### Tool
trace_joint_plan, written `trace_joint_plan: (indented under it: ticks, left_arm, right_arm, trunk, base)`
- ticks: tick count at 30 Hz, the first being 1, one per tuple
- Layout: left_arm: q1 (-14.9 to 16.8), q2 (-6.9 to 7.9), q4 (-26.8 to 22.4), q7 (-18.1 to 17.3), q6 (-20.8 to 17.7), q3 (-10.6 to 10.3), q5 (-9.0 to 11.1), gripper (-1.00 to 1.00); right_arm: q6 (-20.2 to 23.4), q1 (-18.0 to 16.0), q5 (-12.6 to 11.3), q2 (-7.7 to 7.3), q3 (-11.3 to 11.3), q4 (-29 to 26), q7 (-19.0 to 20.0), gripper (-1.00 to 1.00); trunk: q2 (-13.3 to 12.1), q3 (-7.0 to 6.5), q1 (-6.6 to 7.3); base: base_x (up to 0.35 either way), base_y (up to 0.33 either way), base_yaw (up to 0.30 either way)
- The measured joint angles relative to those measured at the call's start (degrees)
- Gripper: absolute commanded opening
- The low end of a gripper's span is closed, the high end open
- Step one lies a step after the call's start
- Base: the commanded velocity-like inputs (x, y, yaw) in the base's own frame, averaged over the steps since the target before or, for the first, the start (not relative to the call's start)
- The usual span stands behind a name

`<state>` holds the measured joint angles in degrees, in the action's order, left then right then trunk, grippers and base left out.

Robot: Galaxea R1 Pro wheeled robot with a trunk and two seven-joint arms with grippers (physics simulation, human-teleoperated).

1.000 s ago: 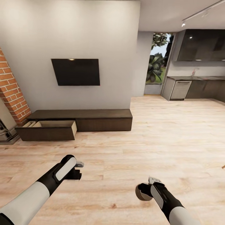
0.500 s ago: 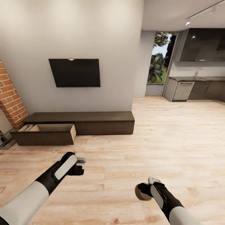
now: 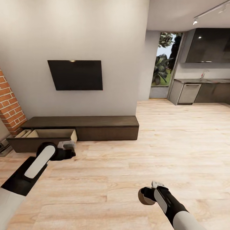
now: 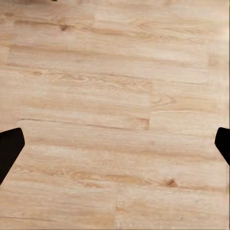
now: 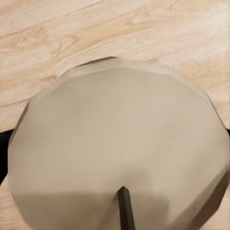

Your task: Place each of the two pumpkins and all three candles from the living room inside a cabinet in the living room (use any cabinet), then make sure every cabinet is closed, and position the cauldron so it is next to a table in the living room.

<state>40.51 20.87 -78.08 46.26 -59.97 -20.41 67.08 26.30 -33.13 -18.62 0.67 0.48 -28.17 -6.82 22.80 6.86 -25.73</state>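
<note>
A beige-grey candle (image 3: 146, 197) is sitting in the right hand (image 3: 149, 195), which is closing on it low over the plank floor (image 3: 166, 147), well in front of the cabinet (image 3: 80, 126). In the right wrist view the candle (image 5: 117, 148) is showing its broad flat top with a thin dark wick at its edge, and a dark sliver of a finger is peeking out beside it.

The cabinet, long, low and dark brown, is standing against the pale wall. Its left drawer (image 3: 43, 138) is standing pulled out, showing pale wood inside; nothing can be made out within it. The other drawer front is sitting flush.

The left hand (image 3: 67, 150) is hovering just in front of the open drawer's front panel. In the left wrist view its dark fingertips (image 4: 9, 148) are standing wide apart, gripping nothing, with bare planks between them.

A black TV (image 3: 75, 75) is hanging on the wall above the cabinet, with a red brick chimney (image 3: 9, 105) left of it. Far to the cabinet's right a kitchen with dark cupboards (image 3: 206, 46) and a grey counter (image 3: 198, 81) is opening up, beside a tall window (image 3: 163, 62) showing greenery. No writing or label can be read anywhere.
</note>
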Motion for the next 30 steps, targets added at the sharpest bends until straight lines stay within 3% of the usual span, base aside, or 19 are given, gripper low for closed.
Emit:
trace_joint_plan:
  ticks: [3, 7, 11, 20, 23, 28, 30]
  left_arm:
    - [-2.52, 3.87, -5.06, 0.03, -0.01, 3.94, 5.02, 1.00]
    - [-4.69, 6.20, -8.15, 0.06, 0.00, 9.67, 7.58, 1.00]
    - [-5.95, 6.88, -9.68, 0.07, 0.01, 13.01, 8.17, 1.00]
    - [-7.07, 7.12, -10.41, 0.07, 0.01, 18.31, 8.82, 1.00]
    - [-7.55, 7.14, -10.65, 0.08, 0.11, 21.53, 8.83, 1.00]
    - [-8.44, 7.11, -10.84, 0.07, 0.12, 25.21, 8.92, 1.00]
    - [-8.85, 7.09, -10.88, 0.08, 0.12, 27.74, 8.90, 1.00]
  right_arm:
    - [-0.01, 0.00, 0.00, 0.01, 0.02, -0.01, 0.00, -1.00]
    - [-0.01, -0.01, -0.02, 0.02, 0.06, -0.01, 0.00, -1.00]
    - [-0.01, -0.03, 0.08, -0.02, 0.05, -0.01, 0.00, -1.00]
    - [-0.02, -0.02, 0.00, 0.09, 0.11, 0.00, -0.15, -1.00]
    - [-0.01, -0.05, 0.00, 0.11, 0.13, -0.06, -0.17, -1.00]
    - [-0.01, -0.04, -0.07, 0.35, 0.15, -0.08, -0.11, -1.00]
    - [-0.01, -0.03, -0.01, 0.62, 0.15, -0.08, -0.10, -1.00]
  trunk:
    - [0.00, 0.00, -0.01]
    - [0.00, 0.00, 0.00]
    - [0.00, 0.00, 0.01]
    - [0.00, 0.00, 0.01]
    - [0.00, 0.00, 0.01]
    - [0.00, 0.00, 0.01]
    - [0.00, 0.00, 0.01]
  base:
    - [0.056, 0.001, 0.000]
    - [0.124, 0.000, 0.000]
    - [0.270, 0.000, 0.000]
    - [0.323, 0.000, 0.102]
    - [0.332, 0.000, 0.253]
    - [0.334, 0.000, 0.272]
    - [0.335, 0.000, 0.277]
